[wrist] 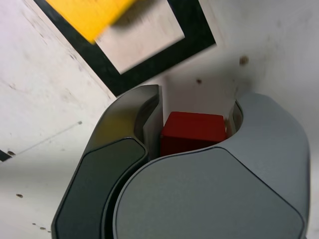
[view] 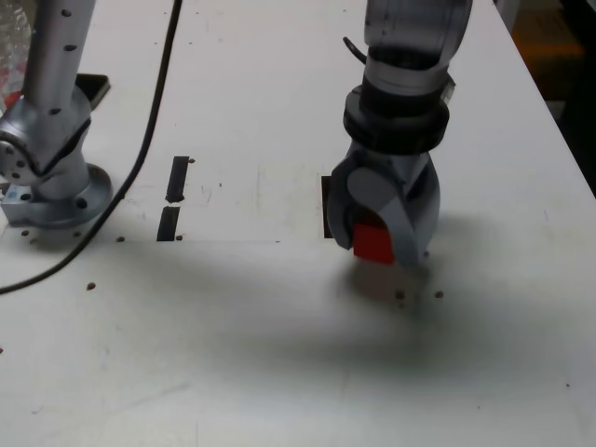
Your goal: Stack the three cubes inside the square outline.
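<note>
The gripper (view: 376,252) points down over the white tabletop (view: 279,372), its two curved fingers closed on the red cube (wrist: 193,132). The cube sits between the inner faces, one finger against each of two opposite sides, and is narrower than the gripper body. In the exterior view, part of its red face shows between the fingers; whether its underside touches the tabletop cannot be told.

Just beside the gripper lies the square outline (wrist: 154,64), a black frame around a pale centre, seen in part in the wrist view. The yellow cube (wrist: 92,15), cut by the picture's edge, overlaps both the frame and its centre and lies apart from the fingers. In the exterior view, a dark edge of the frame shows immediately to the left of the gripper, the rest being hidden behind it.

Farther from the gripper, toward the exterior view's left, two short black strips (view: 178,179) lie nearly end to end. Beyond them stands a grey round base (view: 60,200), well apart from the gripper, with a black cable (view: 142,154) curving between base and gripper.
</note>
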Available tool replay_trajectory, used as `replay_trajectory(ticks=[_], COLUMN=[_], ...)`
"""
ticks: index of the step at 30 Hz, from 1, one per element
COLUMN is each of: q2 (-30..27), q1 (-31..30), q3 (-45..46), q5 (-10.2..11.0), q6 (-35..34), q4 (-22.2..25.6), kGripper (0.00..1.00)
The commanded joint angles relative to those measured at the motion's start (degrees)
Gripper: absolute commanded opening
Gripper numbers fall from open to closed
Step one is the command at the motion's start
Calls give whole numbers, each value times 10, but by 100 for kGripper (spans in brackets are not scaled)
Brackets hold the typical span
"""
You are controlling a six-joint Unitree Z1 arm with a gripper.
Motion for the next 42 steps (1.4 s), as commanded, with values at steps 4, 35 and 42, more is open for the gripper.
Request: replay_trajectory(ticks=[4, 35, 42], q2=[2, 8, 8], q1=[25, 122, 123], q3=[9, 71, 72], q5=[-8, -11, -4], q6=[15, 85, 85], q4=[-2, -51, -52], kGripper=[28, 32, 43])
